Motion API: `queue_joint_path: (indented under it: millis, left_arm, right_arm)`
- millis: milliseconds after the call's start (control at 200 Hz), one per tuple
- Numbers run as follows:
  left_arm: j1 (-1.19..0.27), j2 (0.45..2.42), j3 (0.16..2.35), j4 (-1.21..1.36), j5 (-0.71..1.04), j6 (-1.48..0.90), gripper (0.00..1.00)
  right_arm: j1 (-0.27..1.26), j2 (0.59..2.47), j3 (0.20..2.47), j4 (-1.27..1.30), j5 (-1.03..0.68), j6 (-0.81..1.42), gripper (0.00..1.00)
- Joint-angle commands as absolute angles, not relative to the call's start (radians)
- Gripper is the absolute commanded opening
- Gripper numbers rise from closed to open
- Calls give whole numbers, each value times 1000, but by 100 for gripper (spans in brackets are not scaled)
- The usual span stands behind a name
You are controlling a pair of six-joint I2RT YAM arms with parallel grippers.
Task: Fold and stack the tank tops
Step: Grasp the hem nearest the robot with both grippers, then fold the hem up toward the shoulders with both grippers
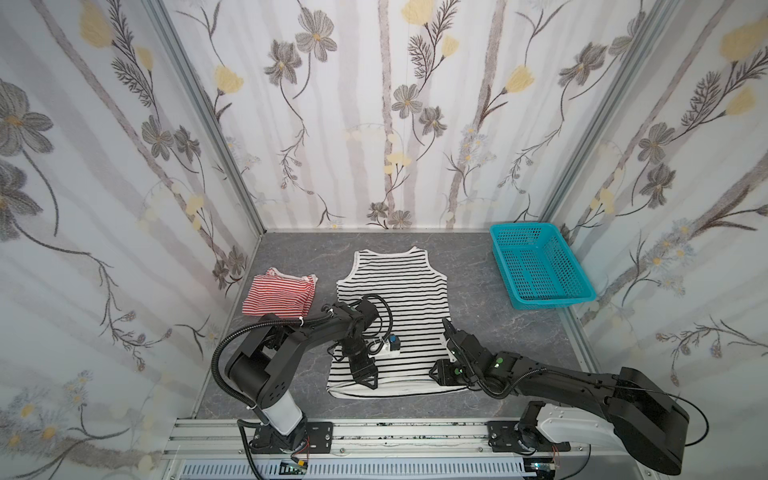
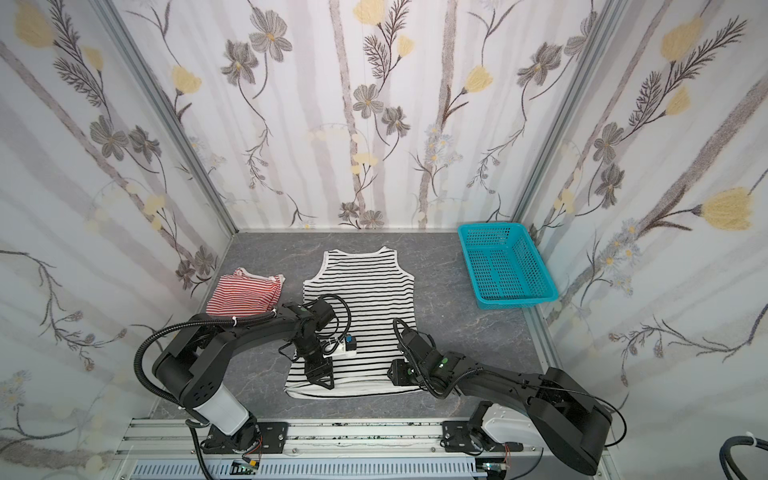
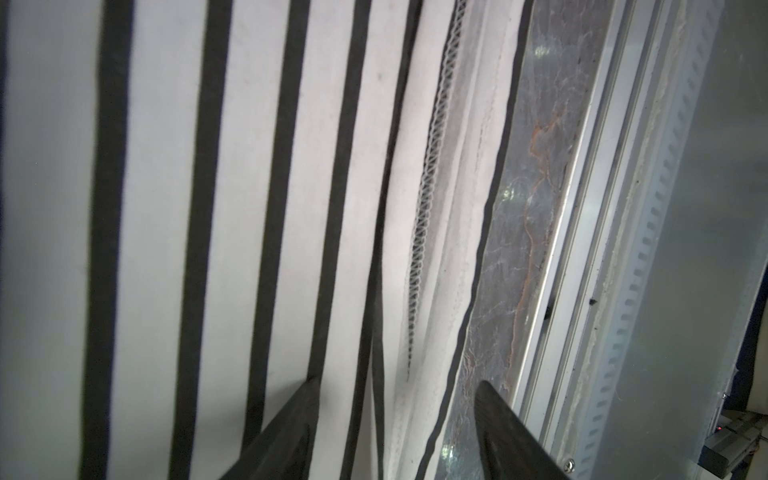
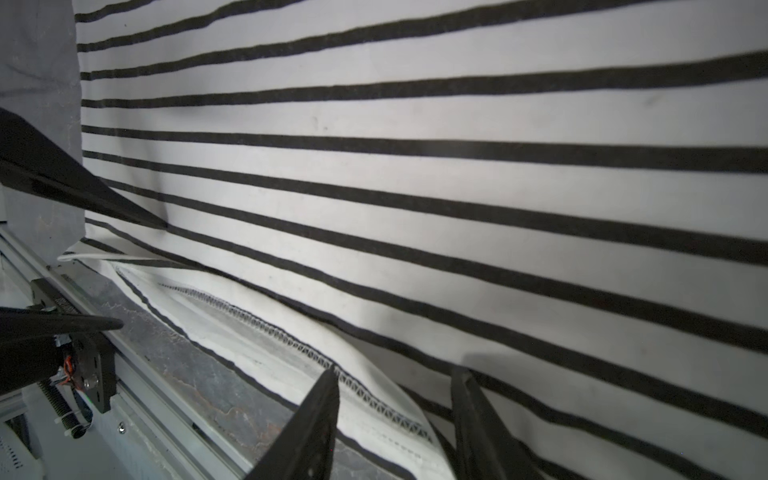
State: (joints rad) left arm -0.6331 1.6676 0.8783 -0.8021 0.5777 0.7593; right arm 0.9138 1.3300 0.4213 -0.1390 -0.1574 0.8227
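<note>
1. Three walls enclose the scene: a back wall (image 1: 374,124), a left wall (image 1: 83,187) and a right wall (image 1: 685,166). All are papered white with grey flowers, pale yellow blooms and faint grey trunks.
2. Aluminium posts (image 1: 205,112) stand in both back corners.
3. The counter (image 1: 519,353) is dark grey with marbled veins.
4. An aluminium rail (image 1: 415,436) runs along its near edge, with a slotted cable duct (image 1: 374,469) in front of it.
5. The light is soft and even.

Black-striped top (image 1: 395,282) lies flat; red-striped top (image 1: 278,293) folded beside it.
</note>
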Motion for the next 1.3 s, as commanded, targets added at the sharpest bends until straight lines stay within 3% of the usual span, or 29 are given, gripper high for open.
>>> queue_joint_path:
  millis: [0, 445, 859, 1299]
  left_arm:
    - [-634, 1681, 882, -816, 550, 759, 63]
    - [-602, 1653, 906, -818, 597, 739, 64]
    - [-546, 1638, 1031, -813, 549, 684, 64]
    - [-443, 2104, 1610, -790, 436, 623, 64]
  right_arm:
    - [937, 1288, 405, -104, -207, 844, 46]
    - [1057, 1190, 336, -139, -209, 929, 46]
    - [1042, 1022, 333, -180, -67, 1038, 46]
    - [994, 1279, 410, -171, -17, 1122, 47]
